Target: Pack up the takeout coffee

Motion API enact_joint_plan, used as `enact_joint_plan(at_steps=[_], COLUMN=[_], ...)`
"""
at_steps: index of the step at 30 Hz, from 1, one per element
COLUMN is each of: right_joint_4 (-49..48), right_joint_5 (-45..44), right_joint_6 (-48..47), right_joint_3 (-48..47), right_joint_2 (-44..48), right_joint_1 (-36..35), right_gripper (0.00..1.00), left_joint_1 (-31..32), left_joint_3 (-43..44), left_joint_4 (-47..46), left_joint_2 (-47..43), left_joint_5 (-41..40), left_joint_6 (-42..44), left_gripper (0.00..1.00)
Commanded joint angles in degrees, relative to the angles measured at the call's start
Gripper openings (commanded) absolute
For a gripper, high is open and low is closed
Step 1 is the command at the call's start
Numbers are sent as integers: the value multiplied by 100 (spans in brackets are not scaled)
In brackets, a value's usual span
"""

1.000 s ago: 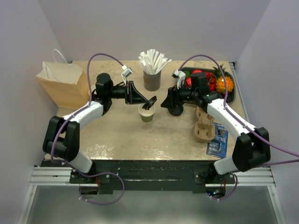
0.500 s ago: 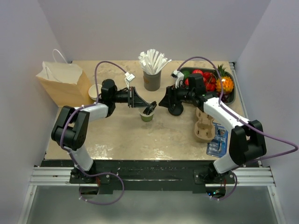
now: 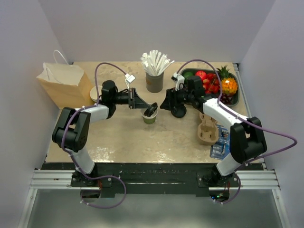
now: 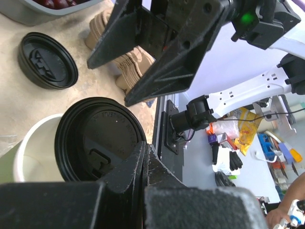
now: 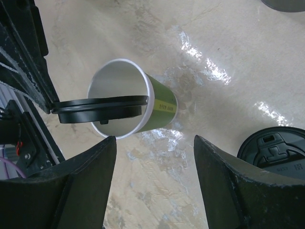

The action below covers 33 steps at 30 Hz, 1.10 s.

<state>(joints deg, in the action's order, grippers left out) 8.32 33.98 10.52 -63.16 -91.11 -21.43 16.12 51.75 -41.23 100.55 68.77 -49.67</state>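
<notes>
Right wrist: green cup [image 5: 161,108] (white inside) uncovered; left jaws pinch black lid [image 5: 100,111], right jaws gape empty.

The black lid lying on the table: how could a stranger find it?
From the fruit tray at far right, go left toward the green cup. The loose lid lies flat on the table between them; the other black lid is held over the cup.

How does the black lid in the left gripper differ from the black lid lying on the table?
The held lid is pinched at its rim by the shut left gripper; the table lid is free. The held lid is tilted at the mouth of the green cup; the table lid lies flat beside that cup. Both are round and black, with the same moulded top.
</notes>
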Motion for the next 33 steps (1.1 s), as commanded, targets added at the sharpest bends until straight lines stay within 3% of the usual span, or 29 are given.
enact_joint_plan(at_steps=[1, 8, 15, 22, 33], right_joint_4=[-216, -199, -172, -172, -234], right_joint_5=[-58, -66, -49, -75, -172], right_joint_6=[20, 11, 2, 11, 55], right_joint_3=[-329, -478, -575, -601, -716], right_joint_2=[-73, -188, -240, -241, -407], right_joint_1=[-142, -300, -327, -327, -362], right_gripper=[69, 69, 69, 69, 69], left_joint_1=[-162, -293, -425, -478, -504], left_joint_3=[178, 160, 336, 433, 529], left_joint_4=[-60, 238, 1178, 1434, 1970], left_joint_2=[26, -27, -44, -71, -141], left_joint_5=[-22, -118, -399, -496, -672], left_joint_6=[212, 414, 1309, 1469, 1882], left_gripper=[0, 0, 0, 2, 18])
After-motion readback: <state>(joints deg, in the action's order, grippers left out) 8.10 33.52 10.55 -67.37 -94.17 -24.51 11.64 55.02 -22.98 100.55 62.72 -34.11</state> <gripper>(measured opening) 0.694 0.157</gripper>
